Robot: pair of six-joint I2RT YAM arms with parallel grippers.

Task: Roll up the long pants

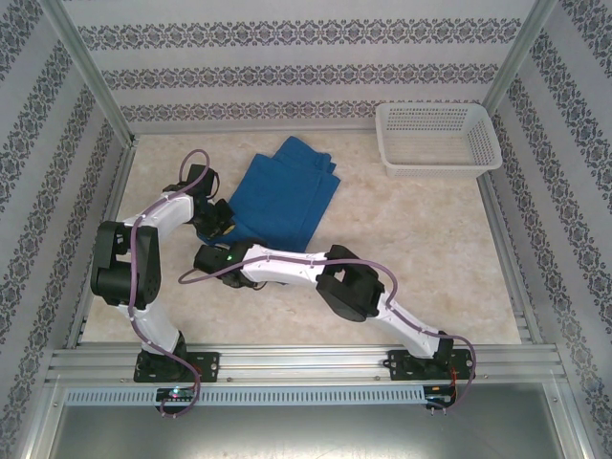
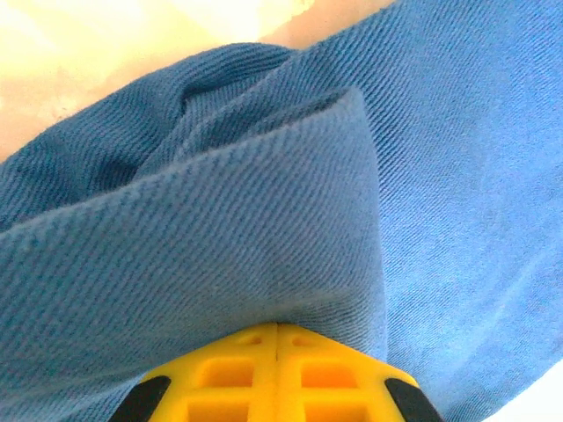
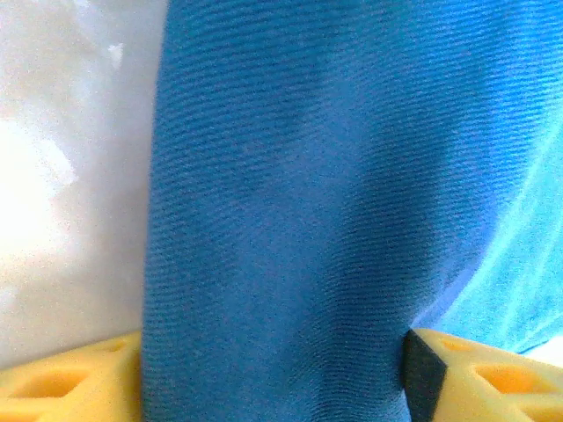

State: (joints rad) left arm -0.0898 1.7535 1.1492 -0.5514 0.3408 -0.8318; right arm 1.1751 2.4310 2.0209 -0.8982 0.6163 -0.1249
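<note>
One pair of long pants, one white mesh basket, two arms: left arm, right arm.

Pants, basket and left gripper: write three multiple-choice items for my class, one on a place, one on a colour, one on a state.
1. Where is the basket?
A. far right corner
B. near left corner
C. between the arms

2. What colour are the pants?
A. red
B. white
C. blue

3. How is the left gripper?
A. wide open
B. shut on the pants
C. holding the basket

Answers:
1 A, the top view shows it at the far right.
2 C, the cloth is plain blue.
3 B, its fingers meet with a fold of cloth at their tips.
</note>
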